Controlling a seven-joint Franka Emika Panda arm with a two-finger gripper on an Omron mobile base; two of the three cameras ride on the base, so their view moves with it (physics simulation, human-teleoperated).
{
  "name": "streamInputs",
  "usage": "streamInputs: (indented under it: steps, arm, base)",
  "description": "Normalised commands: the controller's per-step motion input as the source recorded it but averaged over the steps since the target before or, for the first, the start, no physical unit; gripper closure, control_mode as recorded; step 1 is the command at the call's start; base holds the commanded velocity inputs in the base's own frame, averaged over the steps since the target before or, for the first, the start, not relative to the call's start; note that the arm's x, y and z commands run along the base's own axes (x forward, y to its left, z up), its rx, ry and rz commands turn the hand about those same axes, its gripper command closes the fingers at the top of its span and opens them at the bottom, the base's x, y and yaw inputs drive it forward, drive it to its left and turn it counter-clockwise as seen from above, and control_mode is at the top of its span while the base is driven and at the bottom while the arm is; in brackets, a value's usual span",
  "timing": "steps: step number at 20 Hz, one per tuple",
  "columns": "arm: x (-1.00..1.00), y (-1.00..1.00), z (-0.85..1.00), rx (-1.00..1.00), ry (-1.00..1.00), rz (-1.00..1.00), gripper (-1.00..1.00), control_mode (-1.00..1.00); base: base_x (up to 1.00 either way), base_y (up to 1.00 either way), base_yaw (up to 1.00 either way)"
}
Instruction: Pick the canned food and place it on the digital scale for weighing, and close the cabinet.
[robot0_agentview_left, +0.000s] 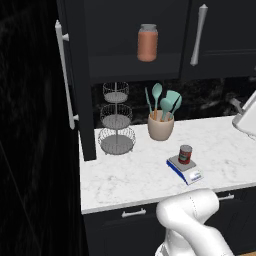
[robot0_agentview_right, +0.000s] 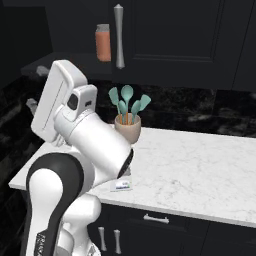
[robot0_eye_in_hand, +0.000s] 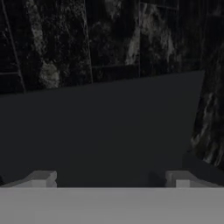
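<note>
Cabinet (robot0_agentview_left: 75, 90), door swung wide with a rigid bar handle (robot0_agentview_left: 64, 75) I'd push on; digital scale (robot0_agentview_left: 185, 170) on the counter (robot0_agentview_left: 130, 175); canned food (robot0_agentview_left: 185, 154) upright on it, stiff, light, slick-walled, best taken across its sides; gripper (robot0_eye_in_hand: 109, 177), fingertips spread, empty.
</note>
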Motion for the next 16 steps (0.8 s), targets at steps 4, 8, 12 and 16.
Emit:
streamInputs:
  steps: [4, 8, 12, 16]
  arm:
    - [-0.55, 0.6, 0.03, -0.05, -0.03, 0.27, -1.0, -1.0]
    - [-0.58, 0.66, -0.02, -0.03, -0.11, 0.23, -1.0, -1.0]
    - [-0.53, 0.77, 0.0, 0.0, -0.11, 0.2, -1.0, -1.0]
    - [-0.72, 0.71, 0.0, 0.0, -0.1, 0.18, -1.0, -1.0]
  base:
    - [0.0, 0.0, 0.0]
    - [0.0, 0.0, 0.0]
    - [0.0, 0.0, 0.0]
    - [0.0, 0.0, 0.0]
